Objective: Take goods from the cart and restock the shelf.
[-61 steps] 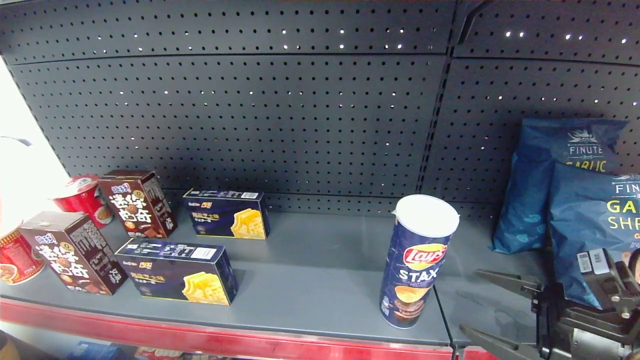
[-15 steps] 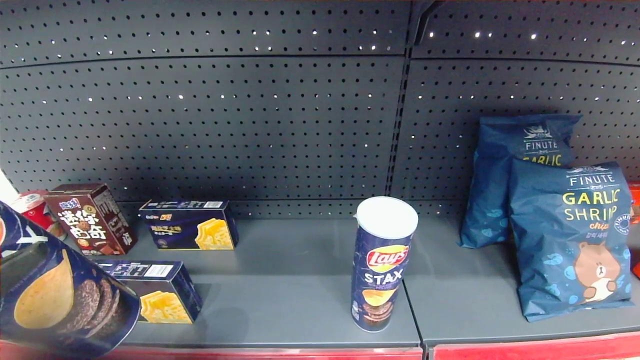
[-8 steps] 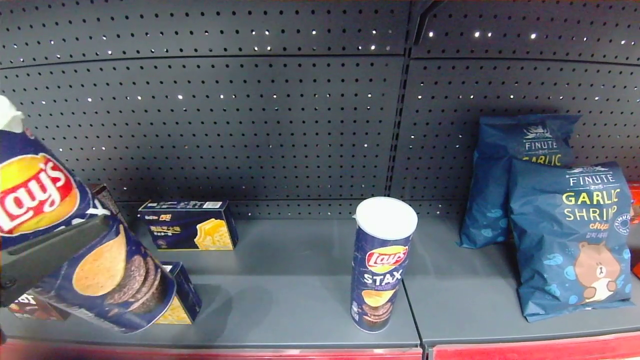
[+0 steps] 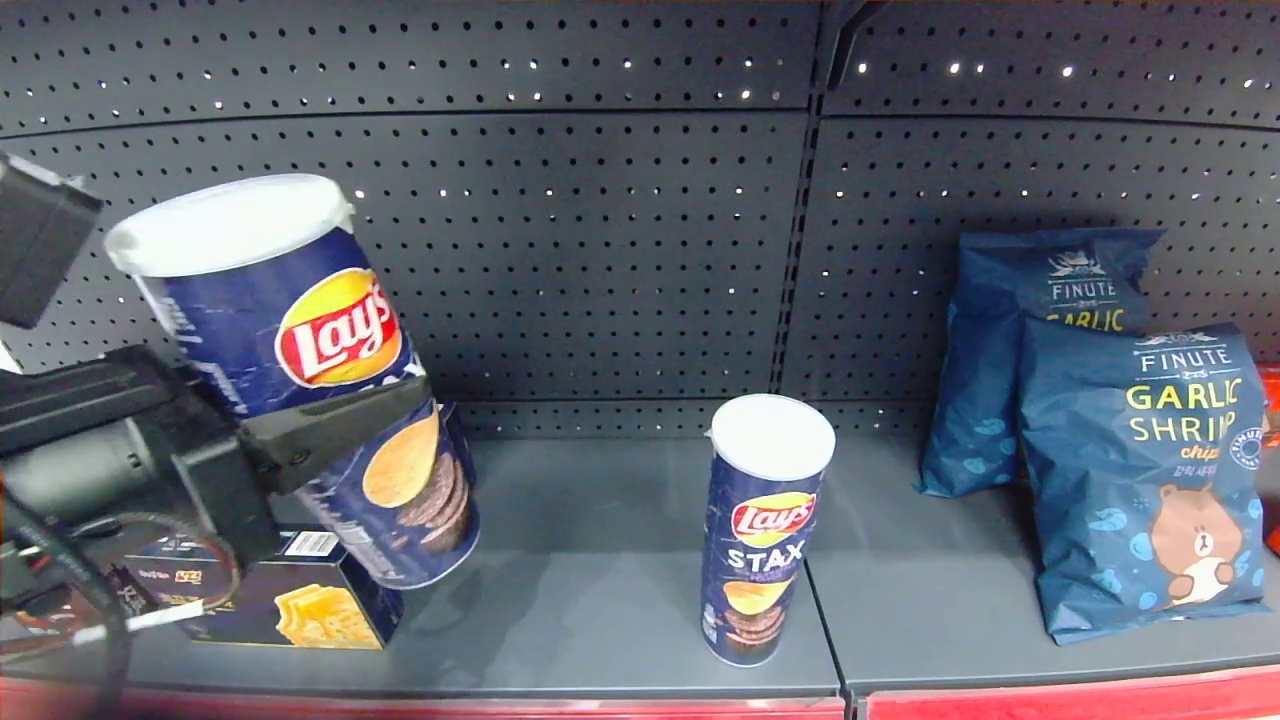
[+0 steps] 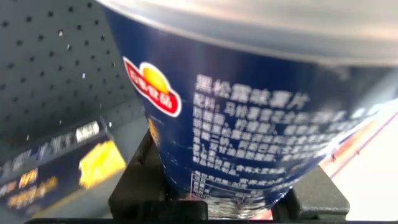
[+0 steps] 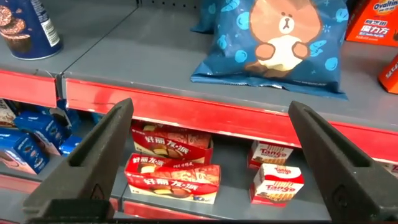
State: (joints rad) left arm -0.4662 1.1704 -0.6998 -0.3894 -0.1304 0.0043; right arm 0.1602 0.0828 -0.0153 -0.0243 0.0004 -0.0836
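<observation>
Head view, biggest first: note the grey shelf (image 4: 600,590), bare through its middle. At right, see two garlic shrimp chip bags (image 4: 1140,480) leaning on the pegboard (image 4: 600,250). Find the held chips can (image 4: 300,370) tilted, lid toward the left, raised over the shelf's left part. Below it, spot the cracker box (image 4: 290,605); well to the right, the standing chips can (image 4: 765,540).

Probably best: bring upright, carry right to the bare patch beside the standing chips can, lower flat, then release. Avoid clipping the cracker box.

Left jaws: clenched across the held chips can's middle. Right jaws: spread wide, grasping nothing, low before the shelf's red edge (image 6: 186,102).
</observation>
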